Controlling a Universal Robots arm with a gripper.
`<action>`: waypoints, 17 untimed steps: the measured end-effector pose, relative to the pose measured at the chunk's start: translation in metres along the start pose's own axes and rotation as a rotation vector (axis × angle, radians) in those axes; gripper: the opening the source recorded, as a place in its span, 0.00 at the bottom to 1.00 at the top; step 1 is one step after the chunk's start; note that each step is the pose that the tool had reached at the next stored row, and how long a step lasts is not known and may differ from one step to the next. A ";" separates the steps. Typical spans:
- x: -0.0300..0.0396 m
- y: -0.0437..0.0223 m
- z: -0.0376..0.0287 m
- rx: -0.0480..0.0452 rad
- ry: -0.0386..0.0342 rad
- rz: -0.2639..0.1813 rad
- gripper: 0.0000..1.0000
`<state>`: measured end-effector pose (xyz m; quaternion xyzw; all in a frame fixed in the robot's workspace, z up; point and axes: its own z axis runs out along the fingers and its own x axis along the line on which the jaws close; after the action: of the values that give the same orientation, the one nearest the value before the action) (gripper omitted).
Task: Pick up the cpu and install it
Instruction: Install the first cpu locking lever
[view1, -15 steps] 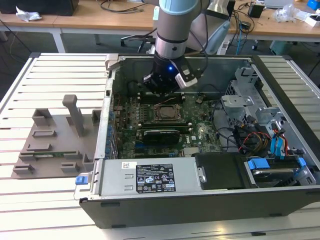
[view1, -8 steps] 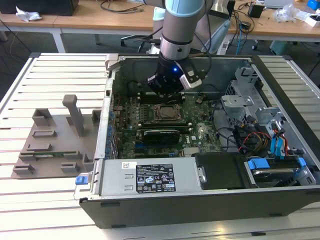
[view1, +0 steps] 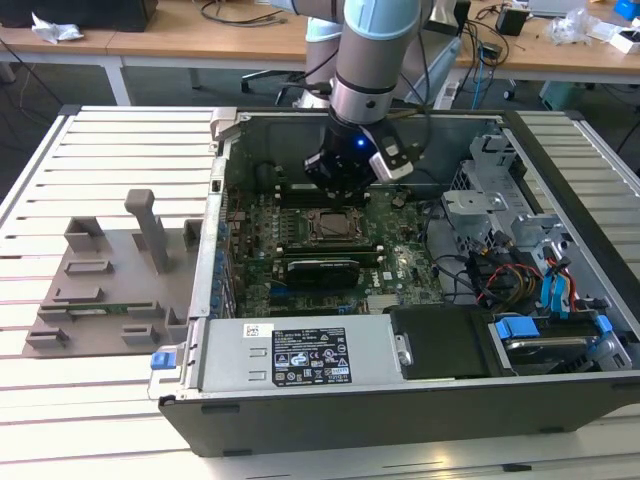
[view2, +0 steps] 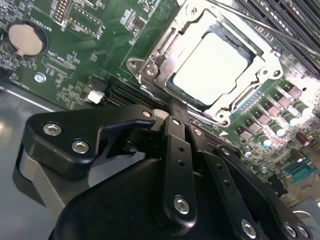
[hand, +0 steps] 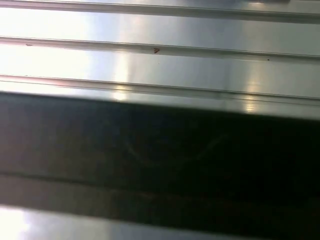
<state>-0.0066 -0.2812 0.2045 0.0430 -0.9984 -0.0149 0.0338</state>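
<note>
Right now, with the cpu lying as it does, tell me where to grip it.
Grip the cpu by two opposite edges, coming straight down from above: it lies flat, ringed by the metal socket frame, so side approaches look blocked.

Even, soft daylight fills the exterior view. In the second wrist view, glare washes the cpu (view2: 210, 67) to blank white. The first wrist view blooms bright on ribbed metal slats (hand: 160, 65), a dark band blurred below.
</note>
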 end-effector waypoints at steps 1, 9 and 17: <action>-0.0007 -0.0001 0.0000 0.0017 0.0002 0.000 0.11; -0.0050 -0.0003 0.0041 0.0104 0.0021 0.001 0.11; -0.0049 0.0003 -0.0044 0.0112 0.0042 0.001 0.11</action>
<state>-0.0015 -0.2806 0.2086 0.0428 -0.9984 -0.0092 0.0357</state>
